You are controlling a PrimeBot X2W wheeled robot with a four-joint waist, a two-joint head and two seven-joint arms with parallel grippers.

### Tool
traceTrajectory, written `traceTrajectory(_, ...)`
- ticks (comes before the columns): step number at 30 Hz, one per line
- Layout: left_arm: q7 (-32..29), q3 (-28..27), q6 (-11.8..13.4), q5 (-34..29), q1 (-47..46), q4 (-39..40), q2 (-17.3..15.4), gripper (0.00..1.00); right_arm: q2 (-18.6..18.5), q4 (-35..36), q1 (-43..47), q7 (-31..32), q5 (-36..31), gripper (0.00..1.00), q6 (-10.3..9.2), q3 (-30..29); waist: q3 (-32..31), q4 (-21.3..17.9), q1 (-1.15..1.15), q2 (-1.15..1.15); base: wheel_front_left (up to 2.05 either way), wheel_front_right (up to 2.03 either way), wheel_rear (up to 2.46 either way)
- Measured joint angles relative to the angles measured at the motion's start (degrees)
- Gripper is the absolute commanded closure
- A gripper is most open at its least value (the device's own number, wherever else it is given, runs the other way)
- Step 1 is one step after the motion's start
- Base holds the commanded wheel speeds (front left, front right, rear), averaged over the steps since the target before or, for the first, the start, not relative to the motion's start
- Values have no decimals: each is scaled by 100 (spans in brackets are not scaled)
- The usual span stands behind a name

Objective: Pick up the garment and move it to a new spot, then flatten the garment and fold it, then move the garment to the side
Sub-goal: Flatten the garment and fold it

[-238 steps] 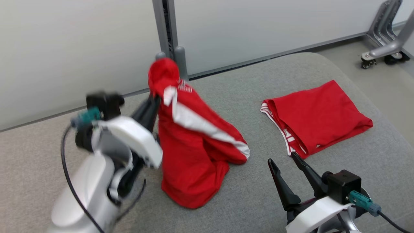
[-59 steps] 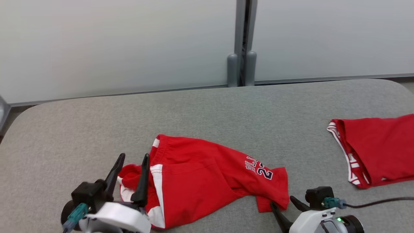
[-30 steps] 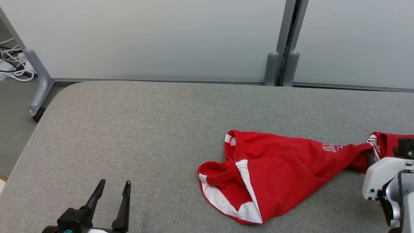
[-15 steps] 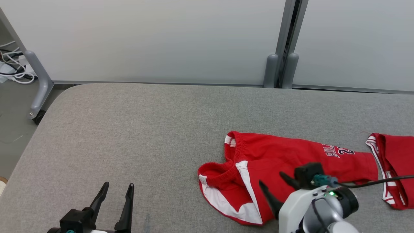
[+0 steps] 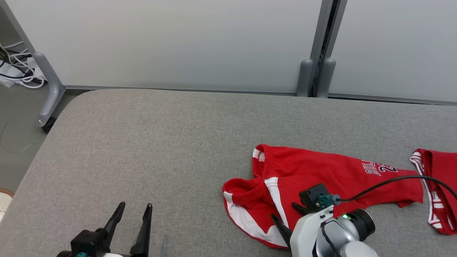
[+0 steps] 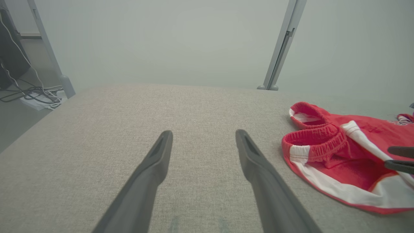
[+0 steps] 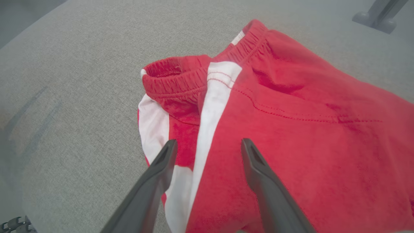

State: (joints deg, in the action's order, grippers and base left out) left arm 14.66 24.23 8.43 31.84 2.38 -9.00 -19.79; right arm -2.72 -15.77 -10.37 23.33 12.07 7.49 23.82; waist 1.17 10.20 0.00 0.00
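Head view: a wide grey padded bench (image 5: 160, 142) runs across the frame, with pale wall panels and a grey post (image 5: 323, 46) behind it. At the lower left, the left arm's two dark fingers (image 5: 115, 219) point up the frame over bare bench, and its jaws stand wide apart, holding nothing. At the lower centre-right, the right arm's white wrist (image 5: 314, 232) angles up and to the left, with a black cable (image 5: 392, 180) looping off to the right. Its jaws are also spread apart and empty, with the tips over the near edge of the shorts.

The garment, a pair of red shorts (image 5: 321, 178) with white side stripes and dark lettering, lies crumpled on the bench right of centre, its waistband toward the left. A second red garment (image 5: 441, 185) lies at the right edge, just beside the shorts.

Left wrist view: the fingers (image 6: 155, 168) hover above bare bench, with the shorts (image 6: 339, 152) at the right.

Right wrist view: the fingers (image 7: 155, 181) frame a white stripe of the shorts (image 7: 291, 129), just below the gathered waistband. Whether they touch the cloth cannot be told.
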Motion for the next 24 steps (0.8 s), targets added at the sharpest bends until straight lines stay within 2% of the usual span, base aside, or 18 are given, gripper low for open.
traceTrajectory(1,0,2,0,0,-11,-8,2,0,0,-76,-34,-25,4,64,0,15,5,15,0,0,0,0,0)
traceTrajectory(2,0,7,-3,1,-26,-14,7,0,2,-164,-85,-45,-1,90,0,32,11,32,0,0,0,0,0)
traceTrajectory(3,1,7,-3,2,-35,-18,14,0,2,-231,-126,-76,-1,100,0,31,18,47,0,0,0,0,0)
traceTrajectory(8,1,-3,10,34,-35,-45,37,0,1,-431,-239,-335,-4,100,0,-147,64,50,0,0,0,0,0)
traceTrajectory(12,5,-2,20,45,-34,-67,53,0,5,-370,-169,-751,75,100,0,-644,68,-6,0,0,0,0,0)
traceTrajectory(18,-12,124,-67,45,-43,-98,88,0,-1,-27,571,-1352,357,100,0,-1591,60,-207,0,0,0,0,0)
traceTrajectory(24,-53,260,-140,18,-193,-125,159,0,-2,212,1229,-1480,506,100,0,-2011,104,-543,0,0,0,0,0)
